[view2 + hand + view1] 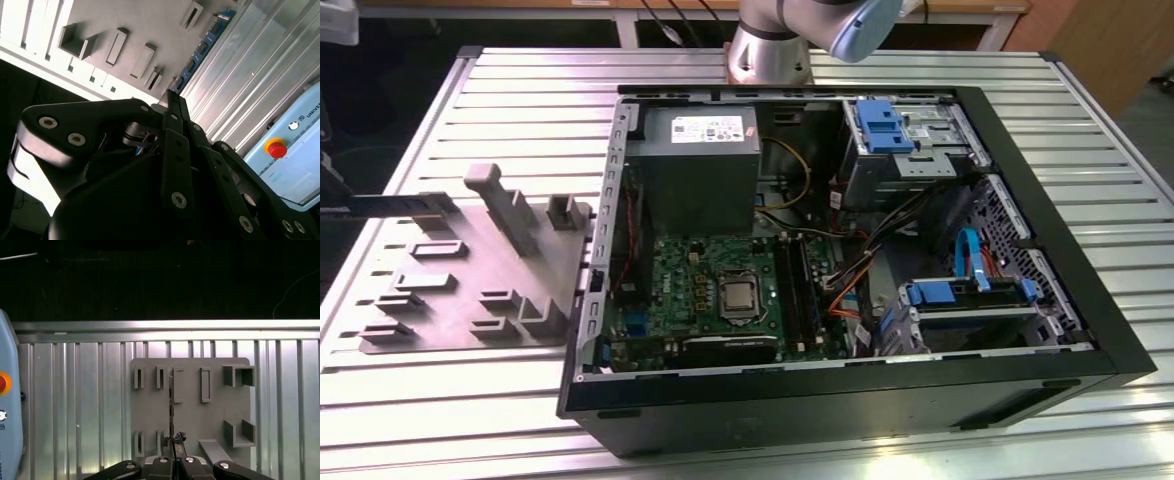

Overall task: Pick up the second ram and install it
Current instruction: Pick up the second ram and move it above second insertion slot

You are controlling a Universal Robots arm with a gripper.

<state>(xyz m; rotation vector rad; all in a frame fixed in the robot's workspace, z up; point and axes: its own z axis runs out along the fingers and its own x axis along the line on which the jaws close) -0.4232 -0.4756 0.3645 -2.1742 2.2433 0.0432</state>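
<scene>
Black-linked claw (173, 442) sits pinched shut. Ribbed metal surface (75, 405) runs wide to its edge rail. An open black computer case (854, 405) stands just beside the grey slotted plate (215, 410). Over that plate's slots, edge-on in the first wrist view, hangs the second ram (171, 400), a thin blue-green circuit strip clamped in the claw.

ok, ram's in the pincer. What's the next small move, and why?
Probably a sideways carry away from the open case, without dropping height. In the second wrist view the pincer is shut on the second ram, which hangs above the grey tray, clear of its pockets. The black slots lie on the board inside the case, to the exterior view's right of the tray.
</scene>
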